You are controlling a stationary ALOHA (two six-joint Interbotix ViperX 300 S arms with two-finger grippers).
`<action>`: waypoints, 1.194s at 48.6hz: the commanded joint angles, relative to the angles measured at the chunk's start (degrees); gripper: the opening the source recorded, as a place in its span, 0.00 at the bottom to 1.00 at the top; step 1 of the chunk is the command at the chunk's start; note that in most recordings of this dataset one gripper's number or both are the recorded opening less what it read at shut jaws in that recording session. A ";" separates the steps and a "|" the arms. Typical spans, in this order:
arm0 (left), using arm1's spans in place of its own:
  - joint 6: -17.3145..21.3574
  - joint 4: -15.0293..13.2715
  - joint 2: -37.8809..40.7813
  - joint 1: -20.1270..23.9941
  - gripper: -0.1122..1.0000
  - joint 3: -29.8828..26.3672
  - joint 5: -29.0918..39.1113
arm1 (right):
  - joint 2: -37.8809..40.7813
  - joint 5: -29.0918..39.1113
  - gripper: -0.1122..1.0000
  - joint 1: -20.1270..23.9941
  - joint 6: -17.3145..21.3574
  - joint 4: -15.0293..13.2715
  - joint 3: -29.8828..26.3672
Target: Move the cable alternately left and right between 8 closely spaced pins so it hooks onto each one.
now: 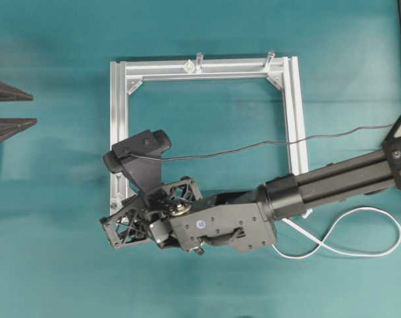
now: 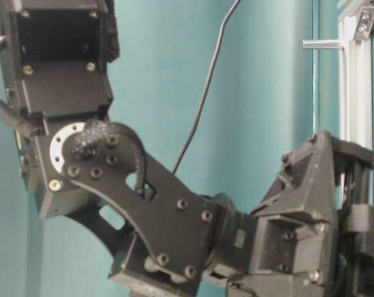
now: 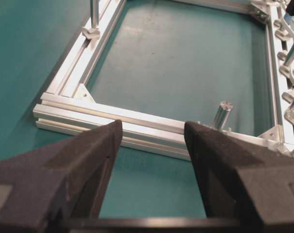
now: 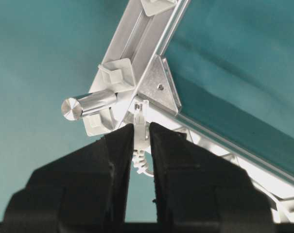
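The right arm (image 1: 333, 182) stretches in from the right edge across the frame (image 1: 118, 119), its wrist bent down over the frame's near left corner. Its fingers (image 4: 142, 141) are pinched on the cable's white plug (image 4: 140, 116), right at a corner bracket beside a polished metal peg (image 4: 88, 106). The cable (image 1: 346, 242), thin and white, lies in one loop on the teal desk (image 1: 54, 265) under the arm. The left arm's two black, matte fingers (image 3: 151, 141) stand wide apart, holding nothing, left of the frame. The frame is square, four ribbed aluminium rails. Pale diamond-shaped pins (image 3: 285, 53) line one rail, too cramped to count.
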 commanded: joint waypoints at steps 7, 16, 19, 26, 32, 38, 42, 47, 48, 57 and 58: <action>-0.18 0.18 0.53 -0.18 0.68 -0.79 -0.35 | -1.32 -0.18 0.23 0.44 -0.09 0.09 -1.32; -0.18 0.18 0.44 -0.18 0.68 -0.79 -0.35 | -1.23 -0.18 0.23 0.44 -0.09 0.09 -1.32; -0.18 0.09 0.44 -0.18 0.68 -0.79 -0.35 | -1.32 -0.18 0.23 0.44 -0.09 0.09 -1.32; -0.18 0.18 0.53 -0.18 0.68 -0.79 -0.35 | -1.23 -0.18 0.23 0.53 0.00 0.09 -1.41; -0.18 0.18 0.53 -0.18 0.68 -0.79 -0.35 | -1.23 -0.26 0.23 0.79 0.44 0.09 -1.58; -0.18 0.09 0.44 -0.18 0.68 -0.79 -0.35 | -1.23 -0.26 0.23 1.23 0.79 0.09 -1.67; -0.18 0.18 0.44 -0.18 0.68 -0.88 -0.35 | -1.23 -0.26 0.23 1.67 0.97 0.09 -1.76; -0.18 0.18 0.44 -0.18 0.68 -0.79 -0.35 | -1.32 -0.44 0.23 2.20 1.05 0.09 -2.02; -0.18 0.18 0.53 -0.18 0.68 -0.79 -0.35 | -1.23 -0.53 0.23 2.37 1.05 0.09 -2.20; -0.18 0.18 0.44 -0.26 0.68 -0.88 -0.35 | -1.23 -0.44 0.23 2.90 1.05 0.09 -2.46; -0.18 0.09 0.44 -0.35 0.68 -0.88 -0.35 | -1.23 -0.53 0.23 2.90 1.05 0.09 -2.55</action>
